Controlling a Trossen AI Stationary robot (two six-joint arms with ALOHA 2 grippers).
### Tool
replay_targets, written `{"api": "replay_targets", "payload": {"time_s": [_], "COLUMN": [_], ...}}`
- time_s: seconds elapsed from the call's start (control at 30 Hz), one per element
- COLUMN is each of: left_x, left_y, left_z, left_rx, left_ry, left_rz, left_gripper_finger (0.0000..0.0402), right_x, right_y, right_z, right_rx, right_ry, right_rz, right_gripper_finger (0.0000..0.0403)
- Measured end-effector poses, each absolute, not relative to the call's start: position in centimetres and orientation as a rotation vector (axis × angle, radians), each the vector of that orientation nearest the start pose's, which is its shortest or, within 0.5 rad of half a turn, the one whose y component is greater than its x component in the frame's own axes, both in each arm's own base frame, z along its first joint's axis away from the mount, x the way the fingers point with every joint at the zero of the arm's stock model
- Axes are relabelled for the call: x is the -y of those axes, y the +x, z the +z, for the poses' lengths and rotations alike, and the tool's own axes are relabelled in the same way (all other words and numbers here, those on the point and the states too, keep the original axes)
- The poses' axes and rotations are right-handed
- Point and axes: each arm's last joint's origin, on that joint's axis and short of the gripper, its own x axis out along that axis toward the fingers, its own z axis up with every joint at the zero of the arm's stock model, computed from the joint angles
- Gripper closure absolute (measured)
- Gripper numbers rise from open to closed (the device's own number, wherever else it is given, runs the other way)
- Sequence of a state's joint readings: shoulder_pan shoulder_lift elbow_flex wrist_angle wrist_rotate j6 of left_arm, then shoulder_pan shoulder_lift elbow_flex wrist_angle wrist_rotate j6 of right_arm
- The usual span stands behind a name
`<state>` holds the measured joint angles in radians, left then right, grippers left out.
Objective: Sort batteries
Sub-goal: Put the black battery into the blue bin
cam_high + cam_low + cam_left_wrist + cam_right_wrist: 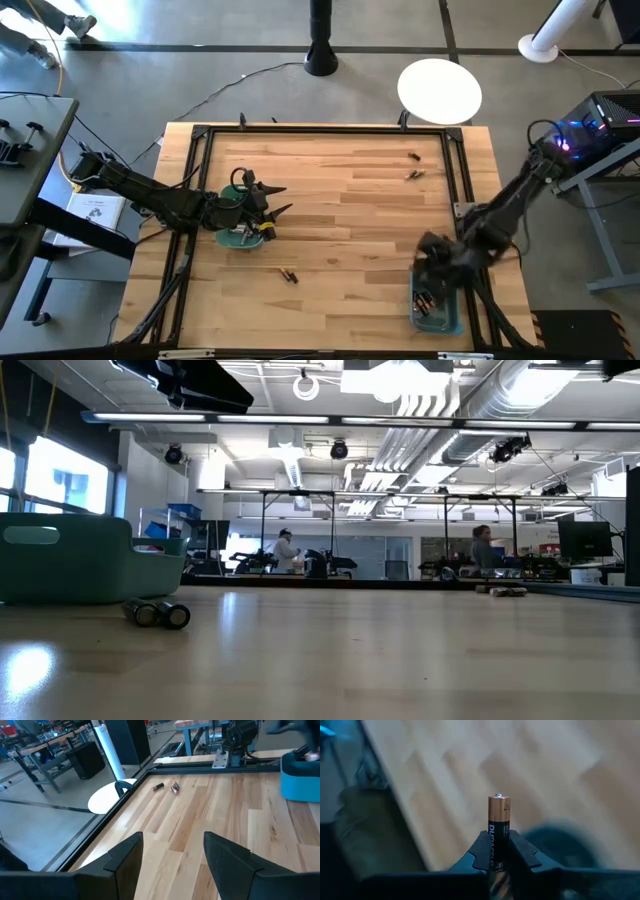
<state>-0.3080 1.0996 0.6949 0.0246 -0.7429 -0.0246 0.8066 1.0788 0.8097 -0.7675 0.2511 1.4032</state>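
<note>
Copper-topped and black, a Duracell battery (498, 832) stands upright, pinched between the right gripper (498, 857) fingers, above the teal bin (437, 318) at the table's near right corner. Two batteries (288, 275) lie on the wooden table (340, 215) mid-front, more (413, 166) near the far edge. Left gripper (272, 199) — jaws wide, holding nothing — hovers over the left teal bin (240, 237).

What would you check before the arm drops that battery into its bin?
1. Right pincer shut on the copper-topped battery: ok.
2. Battery upright in the grip: ok.
3. Right pincer near the right teal bin: ok.
4. Exactly over the bin: cannot tell.
5. Left pincer open, empty, away at the left teal bin: ok.
6. Loose batteries left to sort: not ok.
</note>
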Motion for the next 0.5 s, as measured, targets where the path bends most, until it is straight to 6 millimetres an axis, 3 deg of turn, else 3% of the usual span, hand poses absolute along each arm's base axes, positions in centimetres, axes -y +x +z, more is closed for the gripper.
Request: {"api": "replay_targets", "payload": {"time_s": [0.23, 0.5], "left_x": [5.2, 5.2], "left_y": [22.7, 22.7], "left_z": [26.4, 26.4], "left_rx": [-0.326, -0.326], "left_ry": [0.169, 0.170], "left_rz": [0.433, 0.433], "left_gripper_finger": [0.0202, 0.0202], "right_x": [-17.4, -19.0], "right_y": [11.6, 11.2], "right_z": [23.2, 20.4], "right_rx": [-1.167, -1.389], "right_ry": [0.944, 0.902], "right_rz": [-0.282, -0.447], "right_gripper_finger": [0.0386, 0.0386]}}
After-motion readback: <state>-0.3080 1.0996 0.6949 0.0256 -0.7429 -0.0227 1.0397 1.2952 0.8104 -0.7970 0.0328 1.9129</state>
